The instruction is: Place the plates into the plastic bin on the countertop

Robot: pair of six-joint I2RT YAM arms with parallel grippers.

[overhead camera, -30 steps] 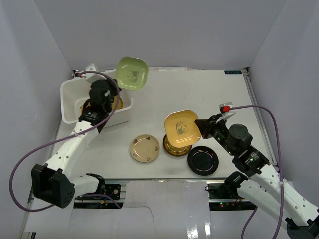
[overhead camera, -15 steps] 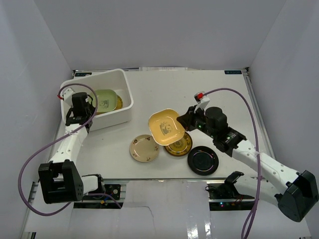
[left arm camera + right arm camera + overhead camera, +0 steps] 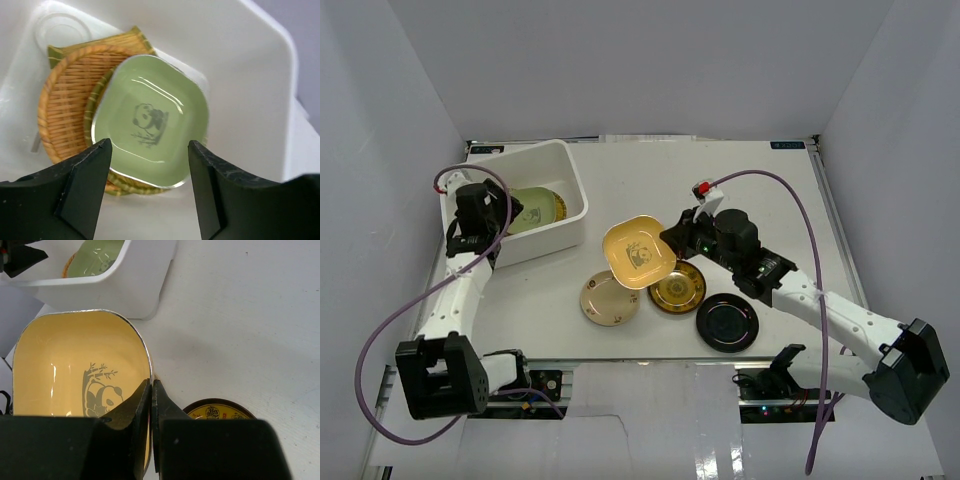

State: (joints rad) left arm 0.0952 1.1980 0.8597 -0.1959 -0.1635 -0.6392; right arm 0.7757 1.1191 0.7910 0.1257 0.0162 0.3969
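Nearest on the counter (image 3: 720, 190) are a black plate (image 3: 727, 323), a cream plate (image 3: 610, 298) and a gold-patterned plate (image 3: 678, 288), each lying flat. The right jaws pinch the rim of the yellow plate (image 3: 638, 252), which is lifted off the counter. Far left, the white bin (image 3: 572, 185) holds the green plate (image 3: 152, 127), resting on woven plates (image 3: 62, 107). The left jaws are spread wide above it, gripping nothing.

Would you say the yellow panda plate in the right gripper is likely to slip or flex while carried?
The yellow panda plate shows no sag though the right gripper pinches only one rim, so it is probably stiff. Its glossy glaze looks slippery, so it might pivot in that narrow grip.
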